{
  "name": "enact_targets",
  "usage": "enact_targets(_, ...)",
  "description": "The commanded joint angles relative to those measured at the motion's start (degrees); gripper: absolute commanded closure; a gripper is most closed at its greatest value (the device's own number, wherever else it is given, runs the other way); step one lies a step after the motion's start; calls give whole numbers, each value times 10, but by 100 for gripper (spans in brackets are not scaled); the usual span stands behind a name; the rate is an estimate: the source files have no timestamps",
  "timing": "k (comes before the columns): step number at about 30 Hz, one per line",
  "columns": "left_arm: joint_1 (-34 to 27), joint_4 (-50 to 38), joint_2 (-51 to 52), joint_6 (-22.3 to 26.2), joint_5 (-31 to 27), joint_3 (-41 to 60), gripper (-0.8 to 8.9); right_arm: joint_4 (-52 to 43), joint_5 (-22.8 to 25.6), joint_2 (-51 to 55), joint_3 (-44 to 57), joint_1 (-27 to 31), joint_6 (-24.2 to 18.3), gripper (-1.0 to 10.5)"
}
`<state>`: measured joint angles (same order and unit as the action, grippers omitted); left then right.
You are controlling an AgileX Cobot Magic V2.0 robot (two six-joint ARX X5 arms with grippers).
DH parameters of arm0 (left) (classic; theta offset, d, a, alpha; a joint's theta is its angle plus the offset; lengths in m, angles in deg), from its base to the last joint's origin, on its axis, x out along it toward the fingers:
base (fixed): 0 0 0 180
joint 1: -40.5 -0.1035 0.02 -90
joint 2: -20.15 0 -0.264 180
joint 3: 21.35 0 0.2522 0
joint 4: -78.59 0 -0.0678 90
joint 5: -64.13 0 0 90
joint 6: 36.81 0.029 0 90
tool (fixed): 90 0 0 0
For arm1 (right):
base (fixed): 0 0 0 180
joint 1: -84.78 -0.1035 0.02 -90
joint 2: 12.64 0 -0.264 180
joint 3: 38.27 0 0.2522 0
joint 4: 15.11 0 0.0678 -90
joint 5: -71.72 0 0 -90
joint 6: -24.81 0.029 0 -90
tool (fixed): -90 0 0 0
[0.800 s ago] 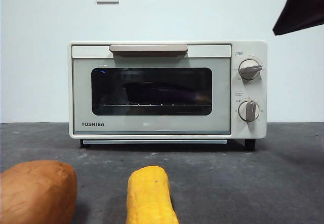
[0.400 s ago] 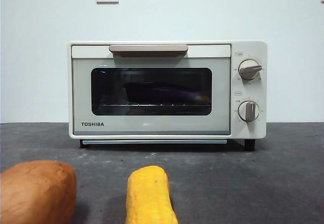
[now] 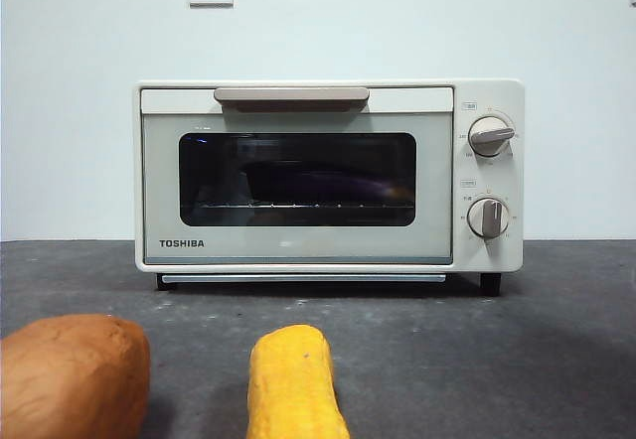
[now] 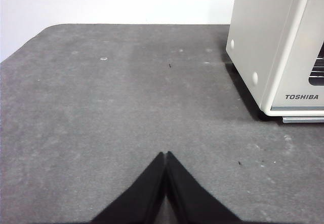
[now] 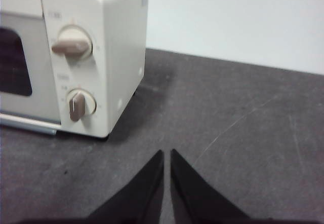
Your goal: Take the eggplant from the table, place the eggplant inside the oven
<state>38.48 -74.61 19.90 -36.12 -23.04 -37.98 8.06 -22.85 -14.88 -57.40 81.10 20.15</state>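
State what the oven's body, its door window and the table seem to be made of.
Oven body: likely painted metal, smooth cream, slightly glossy.
Door window: dark glass, showing faint reflections.
Table: matte, mottled dark grey surface; material unclear, perhaps a mat or laminate.

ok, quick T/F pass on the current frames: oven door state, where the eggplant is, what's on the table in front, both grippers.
1. The oven door is open. False: it is closed, handle up.
2. A dark purplish shape, apparently the eggplant, shows behind the door glass. True.
3. The corn cob and sweet potato lie on the table in front of the oven. True.
4. The left gripper holds the corn. False: it is shut on nothing, over bare table.
5. The right gripper grips the oven's lower knob. False: it is beside the oven, holding nothing.
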Motion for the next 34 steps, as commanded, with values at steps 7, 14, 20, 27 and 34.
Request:
enact_targets(7, -1, 2, 1, 1, -1, 9, 806, -17, -2, 7, 43, 1, 8, 942)
enact_targets(14, -1, 2, 1, 1, -1, 9, 806, 7, 1, 5, 48, 1, 26, 942)
enact_targets(20, -1, 2, 1, 1, -1, 9, 806, -5, 1, 5, 48, 1, 31, 942)
enact_targets(27, -1, 2, 1, 1, -1, 9, 806, -5, 1, 5, 48, 1, 31, 942)
enact_targets(34, -1, 2, 1, 1, -1, 9, 806, -5, 1, 5, 48, 1, 31, 942)
